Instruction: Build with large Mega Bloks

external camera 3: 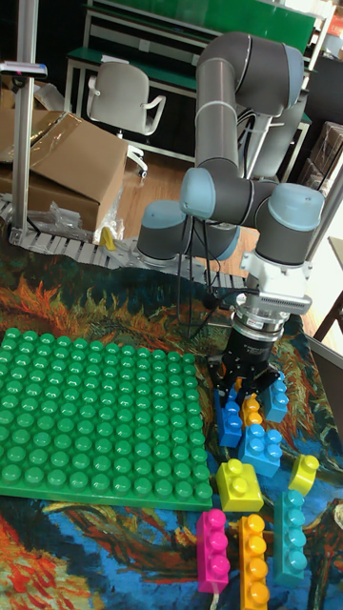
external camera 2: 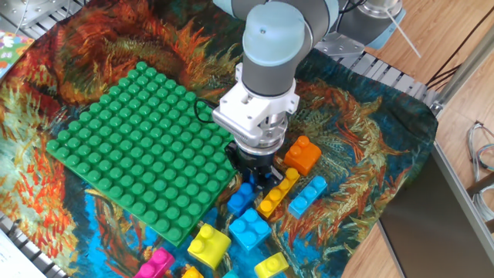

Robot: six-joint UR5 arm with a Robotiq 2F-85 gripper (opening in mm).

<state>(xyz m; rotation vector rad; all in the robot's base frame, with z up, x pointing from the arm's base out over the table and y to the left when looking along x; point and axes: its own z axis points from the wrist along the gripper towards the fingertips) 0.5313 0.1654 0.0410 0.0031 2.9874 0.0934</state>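
In the fixed view we find the gripper (external camera 2: 260, 171) low over the brick pile just right of the green plate (external camera 2: 123, 147), its fingers down among a blue brick (external camera 2: 242, 198) and a long yellow brick (external camera 2: 279, 193); an orange brick (external camera 2: 302, 154) sits just right. We cannot tell whether the claw grips anything. In the tall fixed view the gripper (external camera 3: 244, 385) hangs over the same cluster; the plate (external camera 3: 86, 419) carries no bricks. We judge building barely begun, all stacking left.
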